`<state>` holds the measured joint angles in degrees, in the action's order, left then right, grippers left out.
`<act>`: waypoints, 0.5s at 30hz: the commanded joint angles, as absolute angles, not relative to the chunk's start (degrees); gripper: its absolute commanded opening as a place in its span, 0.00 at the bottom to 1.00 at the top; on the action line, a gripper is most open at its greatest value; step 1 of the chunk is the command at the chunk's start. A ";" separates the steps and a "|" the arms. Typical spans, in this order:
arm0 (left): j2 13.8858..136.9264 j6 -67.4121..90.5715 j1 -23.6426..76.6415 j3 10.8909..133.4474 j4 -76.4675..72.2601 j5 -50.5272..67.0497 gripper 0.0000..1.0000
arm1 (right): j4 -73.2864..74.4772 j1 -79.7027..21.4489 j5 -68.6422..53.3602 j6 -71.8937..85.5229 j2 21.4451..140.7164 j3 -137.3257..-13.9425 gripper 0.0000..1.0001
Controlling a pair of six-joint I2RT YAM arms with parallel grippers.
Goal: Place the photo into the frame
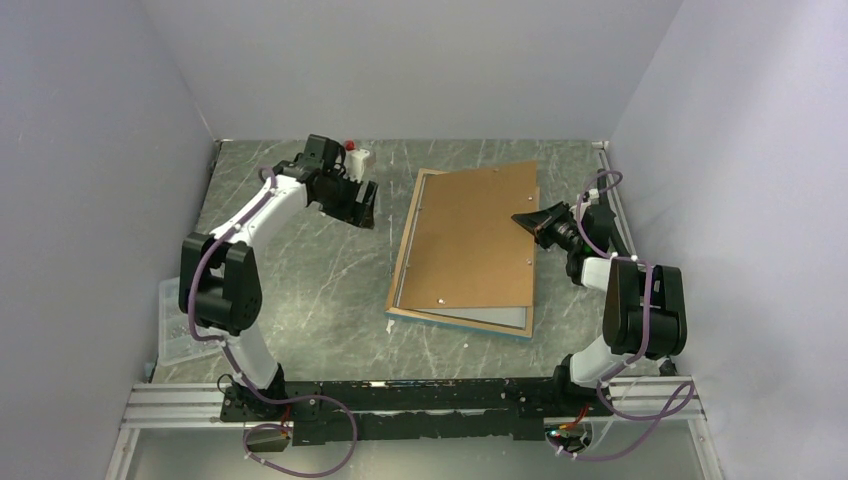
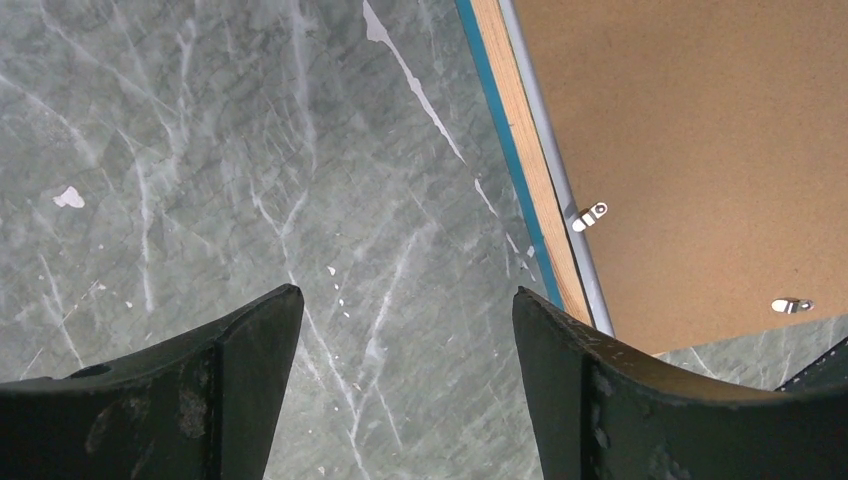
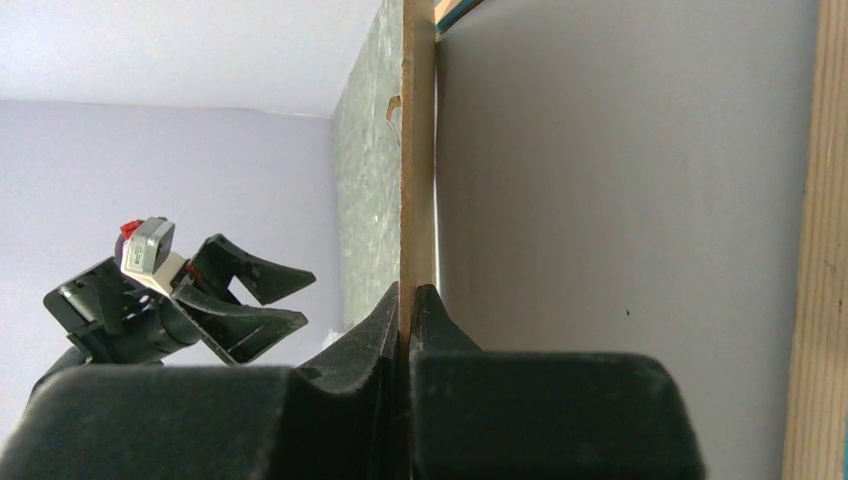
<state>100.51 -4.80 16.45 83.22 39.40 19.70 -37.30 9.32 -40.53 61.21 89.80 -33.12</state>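
Pinching the right edge of a brown board [image 1: 470, 235], the right gripper [image 3: 408, 295] has its jaws pressed together on that thin edge, one fingertip on each face. The board lies askew over the back of the frame [image 1: 460, 322], which rests face down near the middle of the grey marbled table [image 1: 320, 280], its blue rim against the tabletop and its light wood edge upward. A pale grey strip [image 1: 495, 316] shows inside the frame along the near and left sides where the board does not cover it; whether that is glass or paper cannot be told. Small metal clips [image 2: 588, 215] sit on the board near its left edge. Well to the left, the left gripper [image 2: 405, 300] hangs over bare table with its jaws spread wide, holding nothing.
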 commanded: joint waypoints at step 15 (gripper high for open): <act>108.66 -2.49 21.25 86.81 35.01 22.43 0.69 | -37.37 9.58 -41.82 54.17 90.64 -36.05 0.00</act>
<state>106.96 -3.68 20.25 84.05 36.77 20.12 -35.88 9.34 -40.99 58.00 90.80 -34.15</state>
